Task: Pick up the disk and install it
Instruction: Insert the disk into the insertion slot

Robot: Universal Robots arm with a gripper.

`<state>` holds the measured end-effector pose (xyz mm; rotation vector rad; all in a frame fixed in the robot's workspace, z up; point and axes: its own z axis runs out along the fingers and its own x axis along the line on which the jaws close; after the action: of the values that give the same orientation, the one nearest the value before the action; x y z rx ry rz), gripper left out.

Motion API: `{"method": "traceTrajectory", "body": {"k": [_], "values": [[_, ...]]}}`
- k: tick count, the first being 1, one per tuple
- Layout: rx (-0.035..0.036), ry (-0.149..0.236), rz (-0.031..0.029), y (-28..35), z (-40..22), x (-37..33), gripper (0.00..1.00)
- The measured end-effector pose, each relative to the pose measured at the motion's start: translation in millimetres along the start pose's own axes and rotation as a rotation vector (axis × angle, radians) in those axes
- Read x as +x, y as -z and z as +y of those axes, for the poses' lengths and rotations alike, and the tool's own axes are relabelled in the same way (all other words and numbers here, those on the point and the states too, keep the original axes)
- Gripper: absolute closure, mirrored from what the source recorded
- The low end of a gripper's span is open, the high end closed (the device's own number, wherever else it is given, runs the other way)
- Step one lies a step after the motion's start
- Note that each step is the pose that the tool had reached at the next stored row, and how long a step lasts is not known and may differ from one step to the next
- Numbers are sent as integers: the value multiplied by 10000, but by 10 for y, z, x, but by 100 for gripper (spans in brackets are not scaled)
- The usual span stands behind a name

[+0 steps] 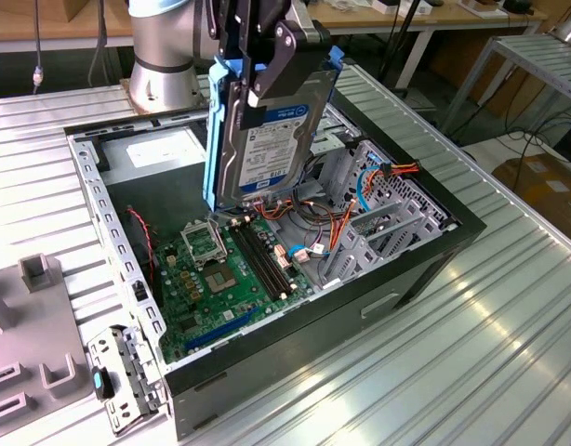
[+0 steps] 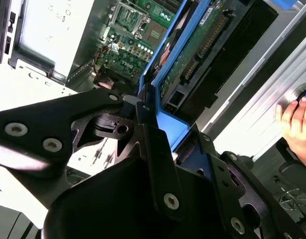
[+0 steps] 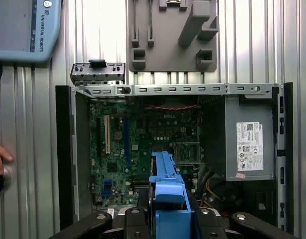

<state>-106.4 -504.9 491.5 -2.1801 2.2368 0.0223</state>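
Observation:
The disk (image 1: 267, 130) hangs upright, label toward the exterior camera, above the open computer case (image 1: 425, 269). It is silver with a white-and-blue label and blue side rails. My gripper (image 1: 267, 85) is shut on its upper part, black fingers (image 1: 287, 58) pressing its faces. The disk's lower edge is still well above the motherboard (image 1: 220, 269) and the memory slots. The second wrist view shows the disk's green circuit side (image 2: 193, 50) and blue rail running down from the gripper (image 2: 149, 130). The first wrist view looks straight down the blue rail (image 3: 165, 184) into the case.
A grey power-supply box (image 3: 247, 144) fills one corner of the case. Orange and blue cables (image 1: 360, 200) cross the metal bays beside the disk. A metal cage with a blue handle (image 1: 118, 381) and a grey fixture (image 1: 25, 344) lie outside the case. A person's hand (image 2: 295, 124) rests on the table.

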Motion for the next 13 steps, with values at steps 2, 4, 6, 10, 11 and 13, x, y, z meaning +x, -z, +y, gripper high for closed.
{"method": "traceTrajectory", "body": {"k": [2, 4, 6, 10, 11, 13], "values": [[0, 0, 0, -1, -26, 1, 63], [0, 0, -1, -1, -50, 3, 63], [0, -1, 0, -2, -100, 4, 63], [0, 0, 1, -2, -150, 5, 63], [0, 0, 0, -2, -163, 6, 63], [0, 0, 0, -3, -192, 7, 63]]}}
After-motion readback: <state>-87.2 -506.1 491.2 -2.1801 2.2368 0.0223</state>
